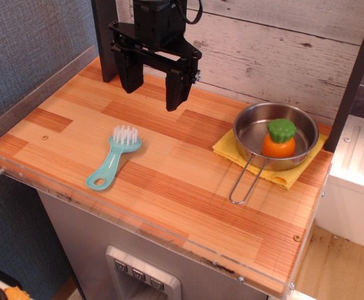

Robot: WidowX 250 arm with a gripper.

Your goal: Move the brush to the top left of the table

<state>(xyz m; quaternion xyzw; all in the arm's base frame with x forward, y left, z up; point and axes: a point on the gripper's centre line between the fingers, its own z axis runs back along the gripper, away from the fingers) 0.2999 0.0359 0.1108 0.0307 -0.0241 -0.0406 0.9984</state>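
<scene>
The turquoise brush (114, 157) lies flat on the striped wooden table (169, 187), left of centre. Its white bristles point to the back and the handle's oval hole points to the front left. My black gripper (153, 86) hangs above the back left part of the table, behind and slightly right of the brush. Its two fingers stand apart, open and empty, well clear of the brush.
A steel pan (274, 139) with a long wire handle sits on a yellow cloth (266, 167) at the right, holding an orange toy vegetable with a green top (279, 139). A clear acrylic rim (25, 94) edges the table. A dark post (354, 75) stands at the right.
</scene>
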